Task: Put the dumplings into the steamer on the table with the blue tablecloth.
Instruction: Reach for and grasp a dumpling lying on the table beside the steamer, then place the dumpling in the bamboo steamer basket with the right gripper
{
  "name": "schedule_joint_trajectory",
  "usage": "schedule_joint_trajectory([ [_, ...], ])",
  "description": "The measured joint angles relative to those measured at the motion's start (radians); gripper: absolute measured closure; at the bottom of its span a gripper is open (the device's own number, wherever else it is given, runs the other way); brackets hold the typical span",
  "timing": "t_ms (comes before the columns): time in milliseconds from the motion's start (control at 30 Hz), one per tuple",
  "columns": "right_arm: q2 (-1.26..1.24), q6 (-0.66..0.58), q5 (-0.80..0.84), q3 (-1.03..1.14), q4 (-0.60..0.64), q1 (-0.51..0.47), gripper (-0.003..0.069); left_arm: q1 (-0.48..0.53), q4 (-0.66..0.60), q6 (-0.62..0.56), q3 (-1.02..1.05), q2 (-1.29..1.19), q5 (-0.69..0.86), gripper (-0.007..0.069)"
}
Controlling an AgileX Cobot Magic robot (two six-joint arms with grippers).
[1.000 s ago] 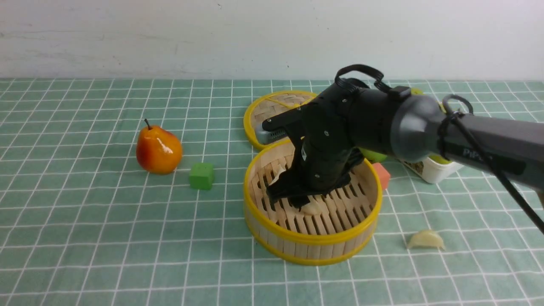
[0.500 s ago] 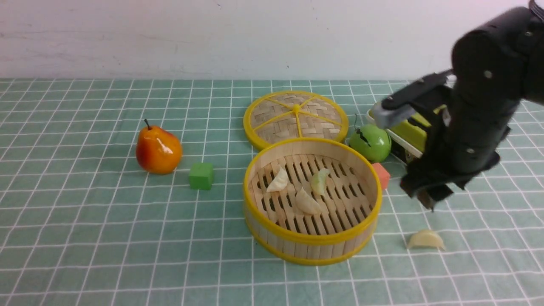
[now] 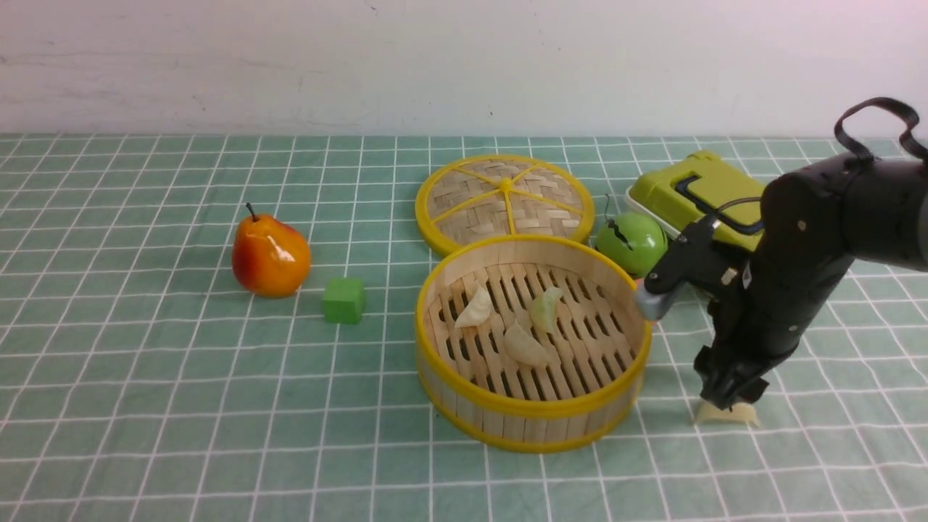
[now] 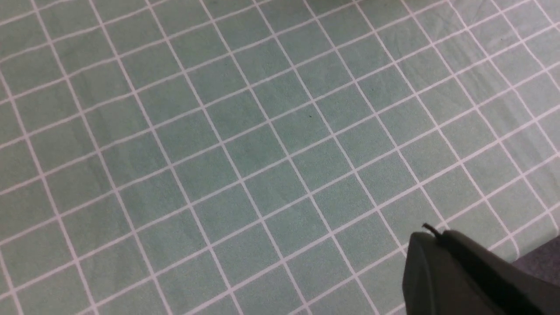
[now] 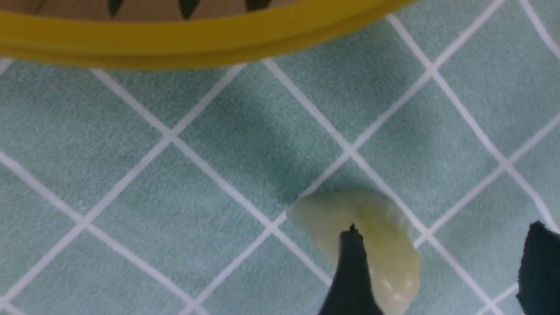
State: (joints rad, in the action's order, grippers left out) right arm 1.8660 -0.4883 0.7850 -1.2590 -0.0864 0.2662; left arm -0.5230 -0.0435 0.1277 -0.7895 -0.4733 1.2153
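The round bamboo steamer (image 3: 533,413) with yellow rims stands on the grid tablecloth (image 3: 145,377) and holds three dumplings (image 3: 523,344). A fourth pale dumpling (image 3: 726,414) lies on the cloth to the right of the steamer. My right gripper (image 3: 728,397) is open and low right over it. In the right wrist view the dumpling (image 5: 385,245) lies partly under one dark fingertip (image 5: 352,271), with the other fingertip (image 5: 540,262) well apart; the steamer rim (image 5: 197,41) is close by. My left gripper (image 4: 442,258) shows only as a dark shape over bare cloth.
An orange-red pear (image 3: 270,255) and a green cube (image 3: 344,299) lie left of the steamer. The woven lid (image 3: 505,201) lies behind it. A green apple (image 3: 631,243), a lime-green box (image 3: 696,192) and a bit of an orange block (image 3: 647,317) sit at the right.
My right arm left the steamer, swung right and came down over the dumpling on the cloth. Three dumplings stay in the steamer. The fourth has not moved.
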Motion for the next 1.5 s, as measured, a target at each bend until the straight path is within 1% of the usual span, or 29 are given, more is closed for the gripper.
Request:
schedule_joint_trajectory([
  [100,0.040,-0.056,-0.006,-0.001,0.009,0.002,0.0184,0.000,-0.019,0.017,0.003,0.000,0.000,0.0622],
  [167,0.060,-0.074,-0.007,-0.001,0.015,0.003,0.0214,0.000,-0.022,0.022,0.003,0.000,0.000,0.0620],
  [233,0.068,-0.085,-0.004,-0.001,0.019,0.003,0.0279,0.000,-0.022,0.025,0.005,0.000,0.000,0.0619],
  [300,0.067,-0.088,-0.006,-0.001,0.019,0.003,0.0365,0.000,-0.022,0.027,0.005,0.000,0.000,0.0618],
  [333,0.066,-0.088,-0.006,-0.002,0.019,0.003,0.0417,0.000,-0.022,0.027,0.005,0.000,0.000,0.0618],
  [367,0.065,-0.088,0.000,-0.004,0.015,0.003,0.0489,0.000,-0.022,0.027,0.005,0.000,-0.001,0.0618],
  [400,0.064,-0.088,0.016,-0.010,0.013,0.003,0.0536,0.000,-0.020,0.027,0.005,0.000,-0.005,0.0618],
  [533,0.038,-0.072,0.104,-0.055,0.005,0.003,0.0522,0.000,-0.011,0.027,0.005,0.000,-0.023,0.0618],
  [667,-0.032,0.026,0.181,-0.173,0.034,0.036,0.0523,0.000,0.010,0.027,0.005,0.000,-0.056,0.0616],
  [767,-0.066,0.123,0.192,-0.262,0.107,0.090,0.0523,0.000,0.012,0.027,0.006,0.000,-0.082,0.0613],
  [867,-0.064,0.200,0.143,-0.302,0.189,0.146,0.0523,0.000,0.014,0.027,0.006,0.000,-0.105,0.0608],
  [1000,-0.003,0.257,0.034,-0.309,0.236,0.188,0.0523,0.000,0.014,0.027,0.006,0.000,-0.110,0.0604],
  [1133,0.079,0.293,-0.017,-0.309,0.230,0.196,0.0523,0.000,0.014,0.027,0.006,0.000,-0.111,0.0600],
  [1267,0.144,0.354,-0.037,-0.309,0.171,0.196,0.0523,0.000,0.014,0.027,0.006,0.000,-0.111,0.0596],
  [1367,0.160,0.420,-0.046,-0.309,0.127,0.196,0.0470,0.000,0.013,0.029,0.006,0.000,-0.109,0.0595],
  [1467,0.160,0.469,-0.040,-0.309,0.106,0.196,0.0379,0.000,0.012,0.029,0.006,0.000,-0.109,0.0595],
  [1500,0.157,0.488,-0.026,-0.309,0.104,0.196,0.0323,0.000,0.012,0.029,0.006,0.000,-0.109,0.0595],
])
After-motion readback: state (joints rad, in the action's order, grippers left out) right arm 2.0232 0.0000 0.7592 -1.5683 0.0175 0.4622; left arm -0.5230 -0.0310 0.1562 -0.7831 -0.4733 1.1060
